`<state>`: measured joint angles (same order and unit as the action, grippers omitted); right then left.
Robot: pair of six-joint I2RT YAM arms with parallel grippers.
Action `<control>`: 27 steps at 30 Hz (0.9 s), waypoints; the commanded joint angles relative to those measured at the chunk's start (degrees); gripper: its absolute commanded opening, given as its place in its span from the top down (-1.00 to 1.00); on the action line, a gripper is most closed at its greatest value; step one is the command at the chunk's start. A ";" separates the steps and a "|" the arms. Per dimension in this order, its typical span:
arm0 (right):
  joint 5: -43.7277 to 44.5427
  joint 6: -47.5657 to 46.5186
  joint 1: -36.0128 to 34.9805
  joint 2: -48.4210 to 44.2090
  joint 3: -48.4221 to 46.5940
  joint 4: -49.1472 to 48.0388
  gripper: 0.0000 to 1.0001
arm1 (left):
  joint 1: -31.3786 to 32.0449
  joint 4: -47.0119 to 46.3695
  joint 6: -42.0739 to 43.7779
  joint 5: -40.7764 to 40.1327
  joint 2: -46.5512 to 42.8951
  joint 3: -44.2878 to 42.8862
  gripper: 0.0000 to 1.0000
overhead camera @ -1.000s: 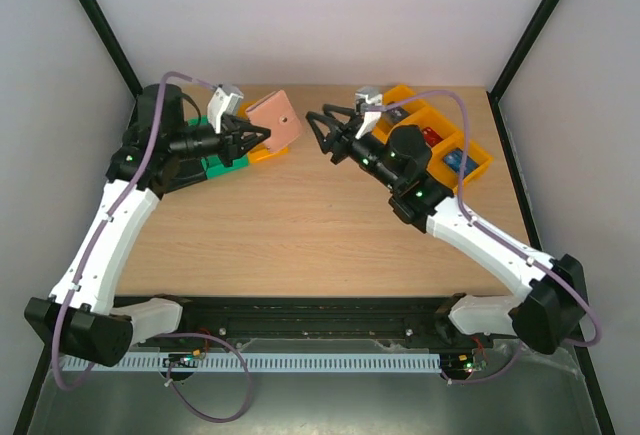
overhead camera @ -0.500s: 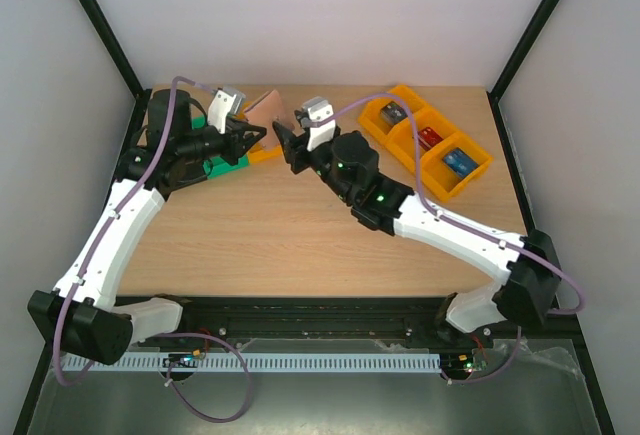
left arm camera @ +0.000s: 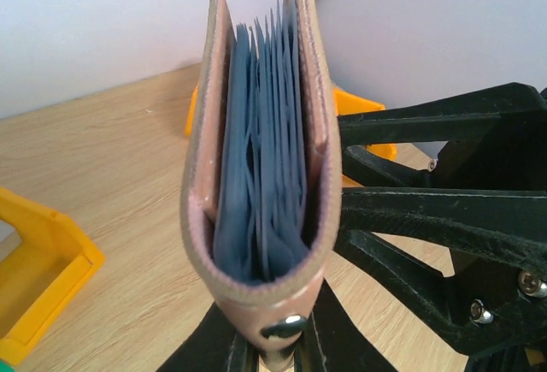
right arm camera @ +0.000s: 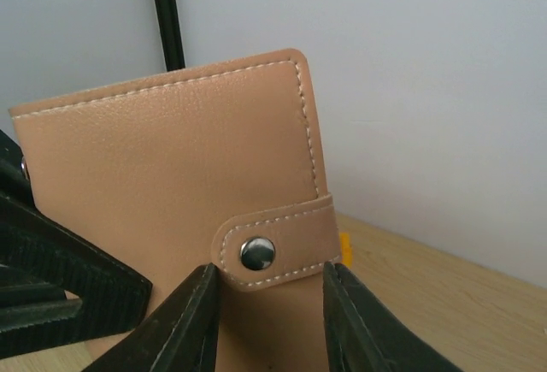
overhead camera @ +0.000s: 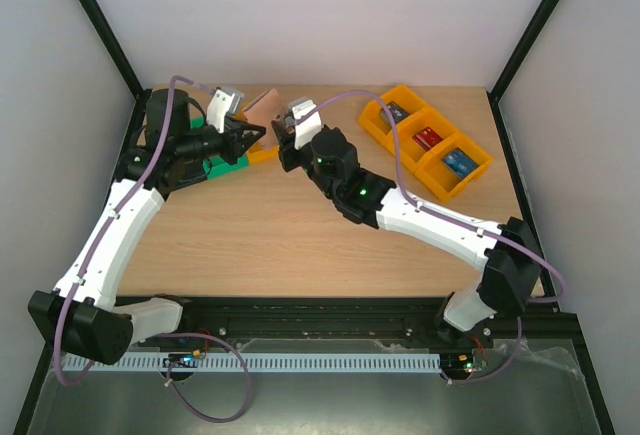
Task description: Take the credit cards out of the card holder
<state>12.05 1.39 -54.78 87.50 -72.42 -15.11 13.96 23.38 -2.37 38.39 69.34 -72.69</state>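
Observation:
My left gripper (overhead camera: 256, 136) is shut on the card holder (overhead camera: 264, 102), gripping its lower edge and holding it upright above the table at the back left. In the left wrist view the tan holder (left arm camera: 312, 115) is seen edge-on and slightly agape, with blue-grey inner leaves (left arm camera: 261, 150) showing. No credit cards can be made out. My right gripper (overhead camera: 282, 138) is open and close against the holder. In the right wrist view its fingers (right arm camera: 192, 312) stand on either side of the closed snap strap (right arm camera: 273, 248) on the holder's tan face (right arm camera: 162, 167).
A long orange bin (overhead camera: 428, 139) with three compartments holding small items stands at the back right. A green bin (overhead camera: 226, 164) and a small orange bin (overhead camera: 263, 153) sit below the left gripper. The back wall is close behind.
My right arm has swung left from the orange bins to the card holder. The left gripper has turned the holder more edge-on and kept its hold.

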 commanded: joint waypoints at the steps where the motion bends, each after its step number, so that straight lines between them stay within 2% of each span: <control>1: 2.27 -1.12 -0.16 1.50 -4.05 1.04 0.33 | 0.35 -1.48 -0.10 2.83 -1.04 0.91 0.95; 8: 4.23 -2.33 -0.23 2.60 -7.02 3.21 0.31 | 0.39 -1.71 0.09 3.12 -1.39 2.22 0.95; 12: 5.55 -2.68 -0.10 3.85 -9.45 7.22 0.44 | 0.40 -1.72 0.01 3.24 -1.55 2.23 0.95; 14: 4.60 -2.66 0.05 3.82 -9.16 8.16 0.51 | 0.37 -1.72 0.07 3.23 -1.66 1.96 0.95; 23: 1.61 0.59 0.95 3.90 -6.40 9.33 0.54 | 0.42 -1.86 0.09 2.65 -1.66 1.93 0.95; 25: 1.94 0.64 1.02 4.14 -6.41 9.66 0.62 | 0.37 -1.78 0.19 2.63 -1.73 1.93 0.95; 27: 2.52 0.72 1.12 4.31 -6.36 9.99 0.79 | 0.37 -1.76 0.30 2.78 -1.83 1.87 0.95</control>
<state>12.36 1.58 -54.72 90.78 -79.24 -7.88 13.82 22.09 -2.48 37.54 69.30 -70.41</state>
